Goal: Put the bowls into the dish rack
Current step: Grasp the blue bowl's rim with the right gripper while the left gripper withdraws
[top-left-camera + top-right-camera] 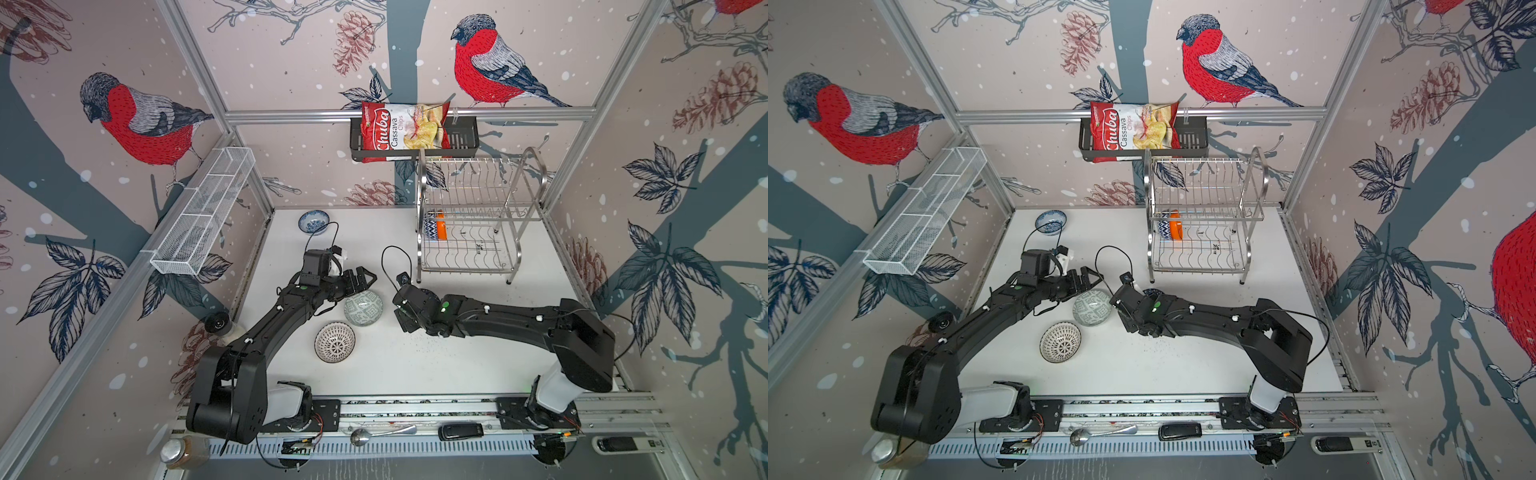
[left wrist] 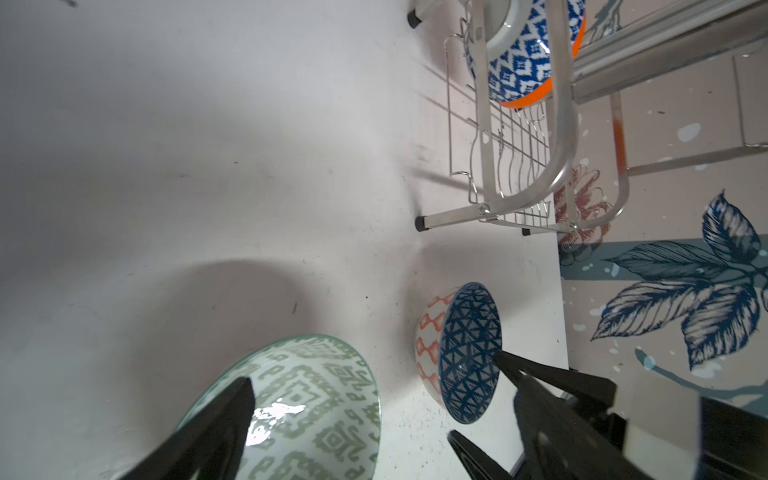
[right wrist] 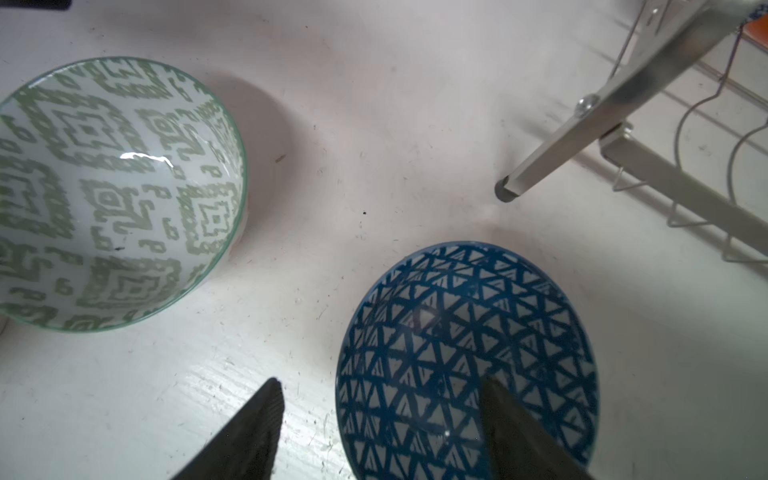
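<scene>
Right wrist view: the right end effector (image 3: 380, 380) is straddling the rim of the blue triangle bowl (image 3: 465, 357), fingers apart, for a rim pinch. The bowl is sitting on the desk (image 3: 374, 166), at seven o'clock of the dish rack (image 3: 602, 112).

The white tabletop (image 1: 457, 365) carries a steel wire dish rack (image 1: 465, 271) far right, a blue-floral bowl (image 1: 314, 221) far left, and centrally a grey-green geometric bowl (image 1: 363, 308), a blue triangle-patterned bowl (image 3: 465, 357) and a black-dotted white bowl (image 1: 334, 342).

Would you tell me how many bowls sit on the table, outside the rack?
4: blue-floral bowl at the back left, grey-green bowl centrally, black-dotted bowl nearer the front, blue triangle bowl at the right gripper.
</scene>
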`<state>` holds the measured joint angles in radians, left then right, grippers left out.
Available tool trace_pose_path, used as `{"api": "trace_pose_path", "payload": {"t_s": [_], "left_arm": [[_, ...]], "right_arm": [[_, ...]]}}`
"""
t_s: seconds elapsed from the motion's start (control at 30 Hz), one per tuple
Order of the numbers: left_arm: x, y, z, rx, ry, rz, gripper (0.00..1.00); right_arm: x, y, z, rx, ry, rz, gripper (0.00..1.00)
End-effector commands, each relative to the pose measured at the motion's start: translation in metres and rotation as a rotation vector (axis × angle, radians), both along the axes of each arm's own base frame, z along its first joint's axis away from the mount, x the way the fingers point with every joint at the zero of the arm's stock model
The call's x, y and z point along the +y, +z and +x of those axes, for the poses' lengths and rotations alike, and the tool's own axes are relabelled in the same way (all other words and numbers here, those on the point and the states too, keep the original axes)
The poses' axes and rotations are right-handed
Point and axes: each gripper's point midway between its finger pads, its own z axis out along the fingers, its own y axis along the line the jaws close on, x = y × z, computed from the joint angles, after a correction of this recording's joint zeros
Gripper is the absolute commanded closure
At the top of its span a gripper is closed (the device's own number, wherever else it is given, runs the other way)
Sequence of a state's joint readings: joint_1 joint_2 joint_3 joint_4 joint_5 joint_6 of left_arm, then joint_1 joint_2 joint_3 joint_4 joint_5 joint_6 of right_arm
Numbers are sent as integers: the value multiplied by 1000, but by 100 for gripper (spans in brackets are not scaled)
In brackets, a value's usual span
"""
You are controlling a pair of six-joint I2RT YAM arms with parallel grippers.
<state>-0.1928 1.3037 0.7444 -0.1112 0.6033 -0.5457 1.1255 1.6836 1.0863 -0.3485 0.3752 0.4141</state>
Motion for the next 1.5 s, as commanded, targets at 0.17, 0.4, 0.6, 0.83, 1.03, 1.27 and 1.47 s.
{"api": "trace_pose_path", "payload": {"t_s": [0.17,0.4,0.6,0.83,1.03,1.27,1.47], "left_arm": [[-5,17,3,-69,-53,-65,2],[-2,20,3,-80,-41,-58,2],[-2,18,3,-75,-39,-56,2],[-1,16,3,-73,-34,-51,2],[-1,16,3,-75,-33,-50,2],[-1,16,4,-74,-33,-48,2],[0,18,4,-82,-27,-42,2]], "right_arm": [[7,-9,3,20,-21,11,38],[14,-21,2,42,-12,-1,48],[15,-22,4,44,-12,-4,58],[19,-28,1,66,-1,-7,67],[18,-32,3,69,-9,-17,76],[17,-30,5,62,-10,-17,86],[17,-25,7,52,-13,-6,93]]}}
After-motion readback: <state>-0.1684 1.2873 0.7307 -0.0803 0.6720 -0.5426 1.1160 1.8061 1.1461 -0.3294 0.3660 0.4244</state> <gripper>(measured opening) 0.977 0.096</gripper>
